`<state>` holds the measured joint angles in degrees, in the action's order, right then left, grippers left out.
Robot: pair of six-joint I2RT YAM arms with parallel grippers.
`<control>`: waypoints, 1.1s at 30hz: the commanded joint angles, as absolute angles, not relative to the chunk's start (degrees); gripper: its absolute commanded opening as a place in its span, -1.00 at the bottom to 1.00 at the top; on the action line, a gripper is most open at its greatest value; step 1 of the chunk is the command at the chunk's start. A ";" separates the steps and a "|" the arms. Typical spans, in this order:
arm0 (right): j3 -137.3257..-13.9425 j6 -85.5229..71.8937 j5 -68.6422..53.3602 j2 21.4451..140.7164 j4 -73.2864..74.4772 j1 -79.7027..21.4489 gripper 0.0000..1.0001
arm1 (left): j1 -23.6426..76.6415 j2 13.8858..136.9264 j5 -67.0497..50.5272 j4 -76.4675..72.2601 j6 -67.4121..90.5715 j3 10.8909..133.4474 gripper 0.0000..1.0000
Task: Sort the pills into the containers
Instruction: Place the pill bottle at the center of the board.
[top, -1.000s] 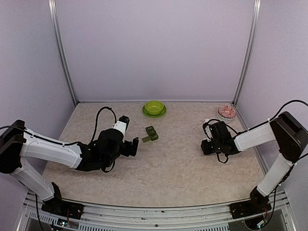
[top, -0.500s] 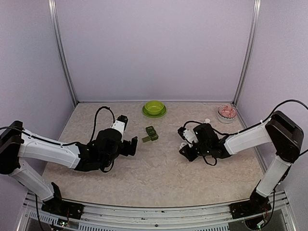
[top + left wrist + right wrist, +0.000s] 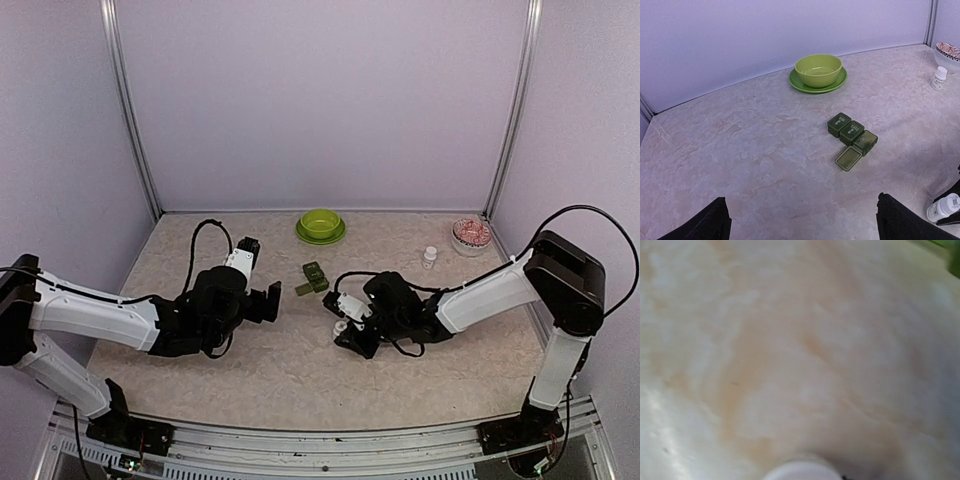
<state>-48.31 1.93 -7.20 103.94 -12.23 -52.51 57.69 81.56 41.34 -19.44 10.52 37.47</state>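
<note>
Lime bowl (image 3: 818, 70) — beyond pill box (image 3: 852, 133)

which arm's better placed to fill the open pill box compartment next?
Right, likely. The right pincer is shut on a small white bottle near the pill box, whose end lid is open; the left pincer is open, empty.

Marbled matt table (image 3: 740, 165) – glossy lime bowl (image 3: 818, 76) – dark green plastic pill box (image 3: 850, 131)
</note>
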 commanded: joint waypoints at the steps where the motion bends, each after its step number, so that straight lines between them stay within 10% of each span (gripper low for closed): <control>1: -50.35 3.68 -9.00 106.01 -11.93 -54.80 -0.56 | 57.35 79.77 42.38 -18.43 10.82 36.39 0.98; 11: -52.71 4.73 -8.10 108.63 -9.45 -56.02 -0.46 | 57.04 79.88 42.02 -18.31 10.37 36.74 0.98; 33: -45.45 4.37 -2.69 87.86 -4.10 -55.33 0.77 | 58.47 81.19 23.98 -21.78 -0.61 37.63 0.97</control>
